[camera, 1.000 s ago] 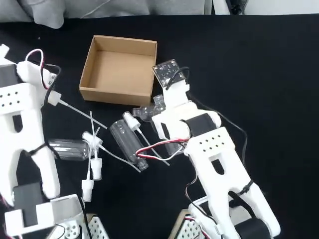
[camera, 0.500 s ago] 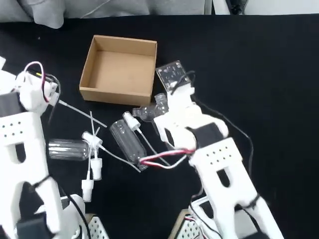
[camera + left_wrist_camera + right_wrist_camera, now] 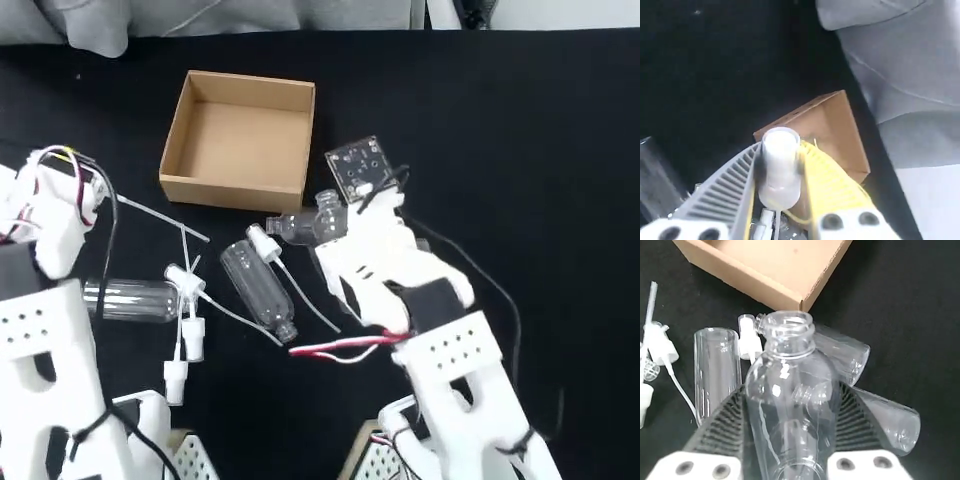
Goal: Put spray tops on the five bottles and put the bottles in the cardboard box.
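My left gripper (image 3: 781, 150) is shut on a white spray top (image 3: 780, 172), held above the table at the left; its thin tube (image 3: 160, 218) slants toward the cardboard box (image 3: 240, 140). My right gripper (image 3: 790, 390) is shut on a clear bottle (image 3: 788, 365), open neck toward the box (image 3: 770, 265). In the high view this bottle (image 3: 296, 226) hangs just in front of the box's near right corner. Four more clear bottles (image 3: 130, 298) (image 3: 258, 285) lie on the black table. Loose spray tops (image 3: 186, 280) (image 3: 192, 340) (image 3: 264, 240) lie between them.
The box is open with bare cardboard inside. Beside the held bottle, the right wrist view shows other bottles lying flat (image 3: 715, 370) (image 3: 846, 353) (image 3: 890, 420). Grey cloth (image 3: 90, 25) lies beyond the table's far edge. Black tabletop stretches to the right (image 3: 540, 150).
My left arm has risen with the spray top, its tube trailing along. My right arm has risen slightly, still holding the bottle by the box corner.
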Available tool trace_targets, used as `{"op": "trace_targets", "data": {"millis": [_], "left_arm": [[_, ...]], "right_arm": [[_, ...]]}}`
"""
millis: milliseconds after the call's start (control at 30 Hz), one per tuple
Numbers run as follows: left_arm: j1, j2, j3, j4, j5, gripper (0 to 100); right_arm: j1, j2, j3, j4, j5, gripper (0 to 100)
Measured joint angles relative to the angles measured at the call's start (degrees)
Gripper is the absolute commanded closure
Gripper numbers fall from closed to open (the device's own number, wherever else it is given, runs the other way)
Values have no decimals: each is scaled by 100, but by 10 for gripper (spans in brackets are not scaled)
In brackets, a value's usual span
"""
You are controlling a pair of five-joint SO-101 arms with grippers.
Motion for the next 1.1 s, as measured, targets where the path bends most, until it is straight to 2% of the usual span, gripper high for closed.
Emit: {"op": "trace_targets", "data": {"millis": [567,1000,1100], "left_arm": [[0,-246,0,-18,0,972],[9,-1380,105,-114,0,972],[9,-1415,422,-281,0,972]], "right_arm": [[-343,-1837,1090,-527,0,949],[-343,-1908,1204,-580,0,949],[-589,-1908,1530,-897,0,949]]}}
